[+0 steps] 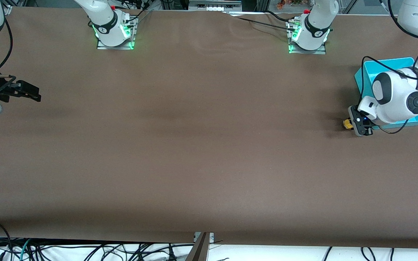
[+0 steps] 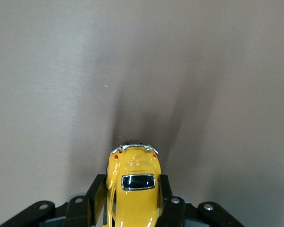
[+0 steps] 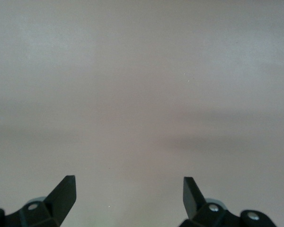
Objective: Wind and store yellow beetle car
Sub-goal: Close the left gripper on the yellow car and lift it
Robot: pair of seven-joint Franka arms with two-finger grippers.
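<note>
A robotics lab: two white robot arms are bolted on metal base plates [image 1: 115, 45] with green lights, at a long table [image 1: 194, 152] covered in plain brown cloth, with loose black cables [image 1: 85, 250] along its edge and metal frames and gear at the top

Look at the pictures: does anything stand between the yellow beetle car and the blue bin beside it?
Nothing visible does. The left gripper is shut on the yellow beetle car, low at the brown table, right beside the blue bin, whose top is open. Only the left arm itself hangs over the bin. The right gripper waits open at its own end.
</note>
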